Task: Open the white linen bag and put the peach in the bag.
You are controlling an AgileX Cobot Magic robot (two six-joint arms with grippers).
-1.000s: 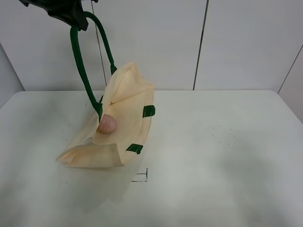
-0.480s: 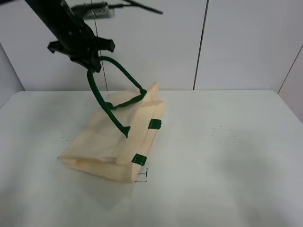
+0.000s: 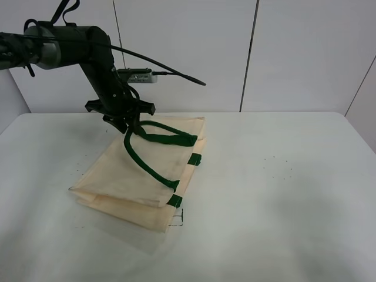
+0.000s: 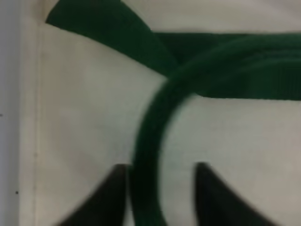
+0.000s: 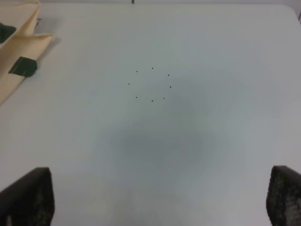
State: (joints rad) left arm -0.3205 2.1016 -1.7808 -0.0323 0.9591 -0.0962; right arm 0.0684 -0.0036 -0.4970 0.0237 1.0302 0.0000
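Pale walls back a white tabletop (image 3: 282, 194). At left, the left hand (image 3: 126, 121) hangs low over the flat cream linen bag (image 3: 135, 176), its fingers (image 4: 113, 197) parted around the dark green strap handle (image 3: 147, 161), not pinching it. No pink peach shows, presumably hidden inside. Letting the strap drop cleanly seems best. The right hand (image 5: 155, 197) waits spread over bare surface.

Matt cream woven cloth bag (image 3: 132, 176), dark green webbing handles (image 3: 154, 151), smooth matt white table (image 3: 282, 200)
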